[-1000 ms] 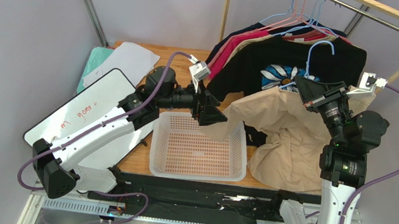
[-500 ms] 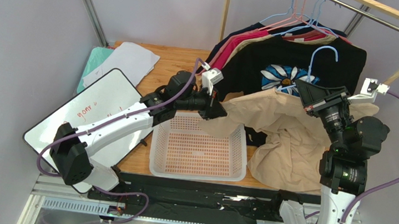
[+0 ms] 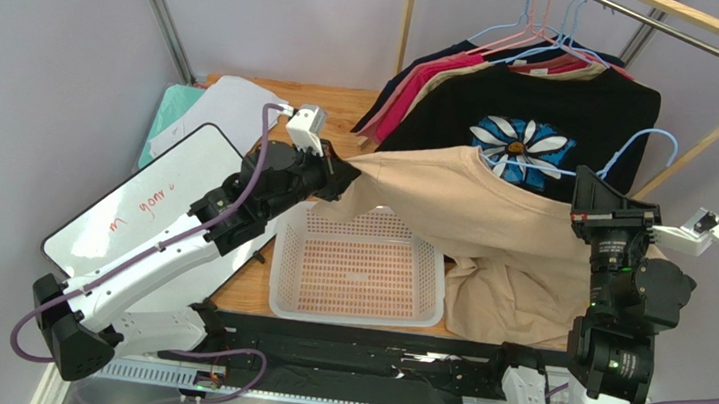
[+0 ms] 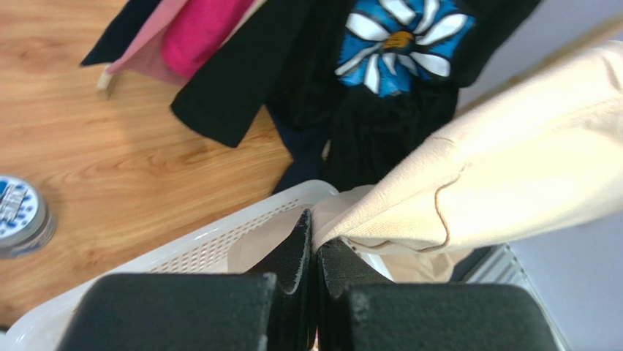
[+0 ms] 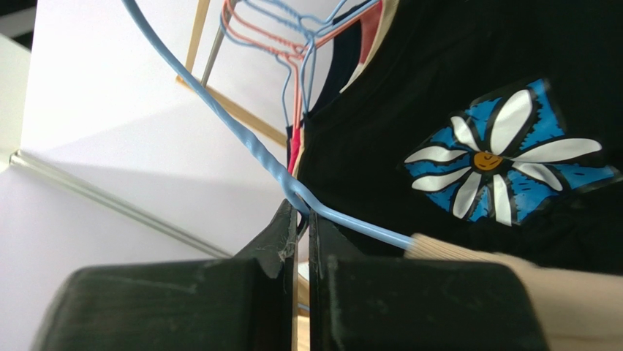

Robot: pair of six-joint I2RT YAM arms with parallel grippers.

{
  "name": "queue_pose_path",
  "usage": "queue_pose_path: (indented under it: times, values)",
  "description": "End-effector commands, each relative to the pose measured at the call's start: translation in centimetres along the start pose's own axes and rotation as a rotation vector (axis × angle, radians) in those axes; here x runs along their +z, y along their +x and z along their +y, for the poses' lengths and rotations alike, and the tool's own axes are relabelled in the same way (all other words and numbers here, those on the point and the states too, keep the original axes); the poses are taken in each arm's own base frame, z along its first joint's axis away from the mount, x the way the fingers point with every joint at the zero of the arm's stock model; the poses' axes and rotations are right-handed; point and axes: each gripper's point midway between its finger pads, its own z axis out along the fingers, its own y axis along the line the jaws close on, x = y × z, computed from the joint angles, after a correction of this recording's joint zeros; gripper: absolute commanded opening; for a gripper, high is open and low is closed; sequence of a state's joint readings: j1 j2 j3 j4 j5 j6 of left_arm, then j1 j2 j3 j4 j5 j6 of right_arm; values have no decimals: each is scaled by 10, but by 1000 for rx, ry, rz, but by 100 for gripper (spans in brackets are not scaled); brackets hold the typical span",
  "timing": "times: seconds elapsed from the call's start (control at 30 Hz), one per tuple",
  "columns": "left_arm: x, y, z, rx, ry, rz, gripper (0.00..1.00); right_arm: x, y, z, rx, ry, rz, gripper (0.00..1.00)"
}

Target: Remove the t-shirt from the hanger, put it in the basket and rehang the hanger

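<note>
Left tool [image 4: 314,228] dragged t-shirt [image 3: 464,198] taut over basket [image 3: 356,274]; right tool [image 5: 302,219] pinches hanger [image 5: 241,139].

Hanger [image 5: 351,222] partly in t-shirt [image 3: 474,199]; whiteboard [image 3: 174,183] txt illegible.

The basket [image 3: 354,315] sits on the bench [image 3: 329,103]. Over it the t-shirt [image 3: 454,197] runs from my left pincer [image 4: 314,235] to the hanger [image 5: 248,148] in my right pincer [image 5: 300,213].

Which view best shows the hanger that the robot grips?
Right wrist: the blue hanger wire runs close up, pinched in the right tool. Top view shows it small, partly inside the beige t-shirt; left wrist, nothing.
</note>
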State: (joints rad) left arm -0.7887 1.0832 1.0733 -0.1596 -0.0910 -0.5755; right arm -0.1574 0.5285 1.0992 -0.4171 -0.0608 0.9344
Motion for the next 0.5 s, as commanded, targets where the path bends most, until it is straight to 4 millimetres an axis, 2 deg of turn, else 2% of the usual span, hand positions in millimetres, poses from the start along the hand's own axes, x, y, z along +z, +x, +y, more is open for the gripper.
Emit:
queue_pose_path:
  times: [0.0,0.07,0.23,0.33,0.43,0.47]
  values:
    - [7,-5,35,-68,-180,-23,0,-11,-32,-10,47,64,-185,0]
    - [8,-3,41,-89,-199,-20,0,-17,-38,-17,70,89,-234,0]
    - [13,6,41,-95,-169,-1,0,-30,-51,-21,111,103,-318,0]
    - [16,10,39,-89,-151,6,0,-32,-49,-16,131,82,-309,0]
    - [23,11,24,-62,-63,26,0,-27,-40,-6,167,24,-252,0]
    - [23,14,11,-54,6,50,0,-23,-34,-3,185,10,-220,0]
